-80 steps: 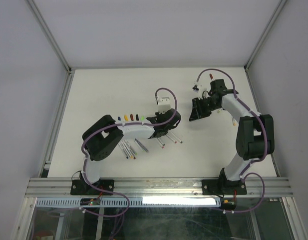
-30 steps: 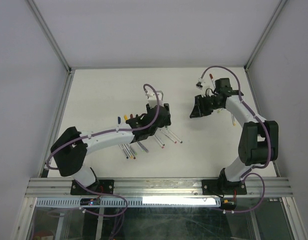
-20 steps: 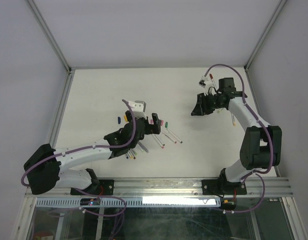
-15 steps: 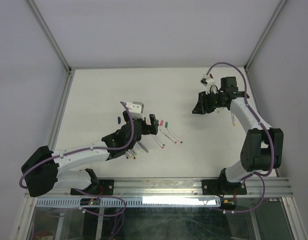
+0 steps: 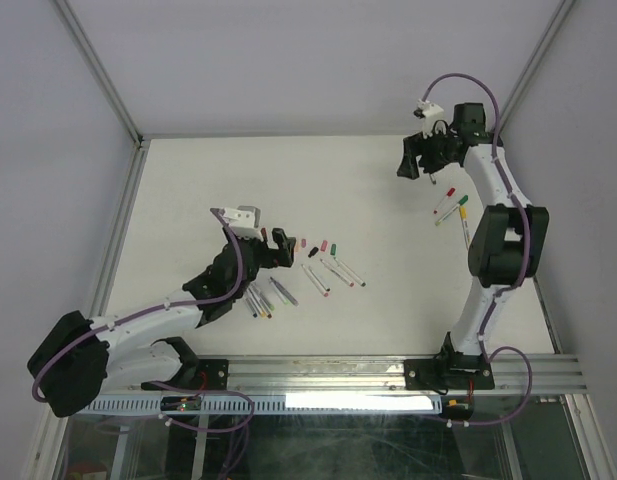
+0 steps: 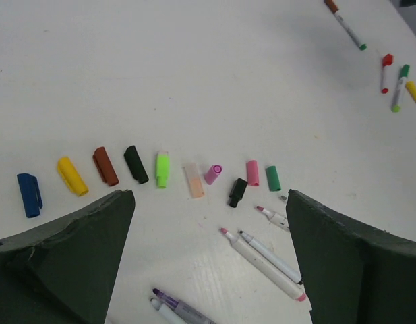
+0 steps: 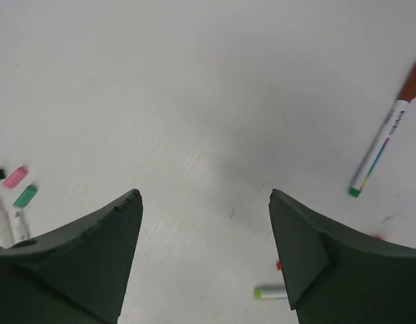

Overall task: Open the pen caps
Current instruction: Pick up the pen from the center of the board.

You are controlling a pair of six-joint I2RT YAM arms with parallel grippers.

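Around the worktop's (image 6: pixel 194 81) middle, pen caps (image 6: pixel 162 169) lie in a row (all loose); left gripper (image 6: pixel 209 199) hangs above, jaws apart. Right gripper (image 7: pixel 205 196), far-right corner, likewise apart.

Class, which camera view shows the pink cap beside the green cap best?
Left wrist: the pink cap lies whole, close and unblocked. Top external shows it as a tiny speck; right wrist catches it small at the left edge.

Probably a robotics lab: a white table (image 5: pixel 288 180) enclosed by plain panels (image 5: pixel 288 60), robot arms (image 5: pixel 485 175) bolted to an aluminium rail (image 5: pixel 318 372).
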